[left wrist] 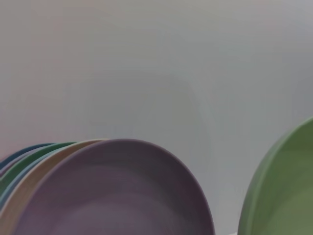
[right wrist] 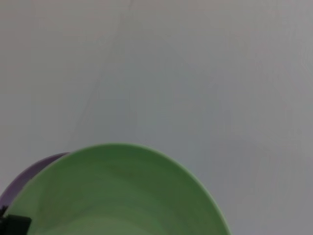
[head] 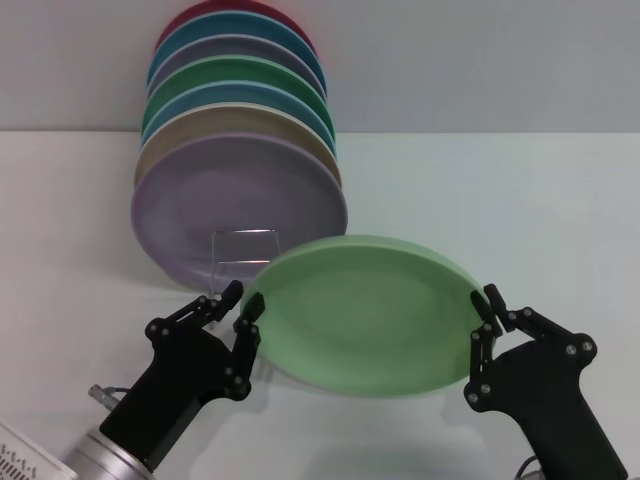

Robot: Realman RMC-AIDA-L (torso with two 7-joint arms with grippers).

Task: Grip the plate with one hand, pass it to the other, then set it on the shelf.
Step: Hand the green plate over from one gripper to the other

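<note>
Head-camera view of a handover in mid-air: at far left the left gripper [head: 240, 300] has its black fingers spread around the near-left rim of the light green plate [head: 365, 310], one finger tip above the edge and one below, apparently not yet clamped. The plate hangs tilted between the two arms, its face turned up toward the camera. Beyond the left jaws and a little toward the plate stands the wire plate rack [head: 245, 252], its upright front loop showing against the lavender plate [head: 235, 205], the nearest of a row of coloured plates [head: 240, 90] leaning back toward the wall. At right, the right gripper [head: 487, 322] pinches the plate's opposite rim; its fingers look closed on the edge and appear to carry the load.

Judged from this pose, the step in hand is the pass from right to left. To do it well, the left jaws should slide further over the rim before closing, so the pads bite past the raised lip. The right jaws should let go only once the left grip is firm, since the plate is smooth and could slip. The receiving arm should keep the near edge clear of the lavender plate while turning toward the rack.
</note>
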